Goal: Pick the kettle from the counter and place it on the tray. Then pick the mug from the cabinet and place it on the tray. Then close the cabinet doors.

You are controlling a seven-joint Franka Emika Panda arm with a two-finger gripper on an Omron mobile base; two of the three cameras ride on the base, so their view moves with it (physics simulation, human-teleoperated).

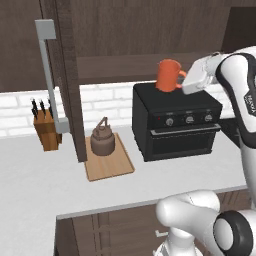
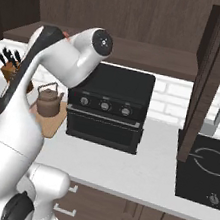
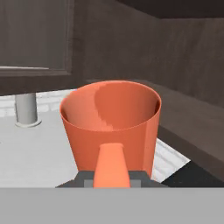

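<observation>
- The mug is gripped by its handle in the gripper.
- The tray is located well below the gripper, beyond the mug, beneath the kettle.

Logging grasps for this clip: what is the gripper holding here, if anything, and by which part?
The gripper holds the orange mug by its loop handle, upright in the air above the black oven.

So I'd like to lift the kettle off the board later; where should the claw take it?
By the thin arched handle of the squat dark-brown kettle, coming straight down from above: it stands upright on the light-wood tray, handle arching clear over the lid.
</observation>
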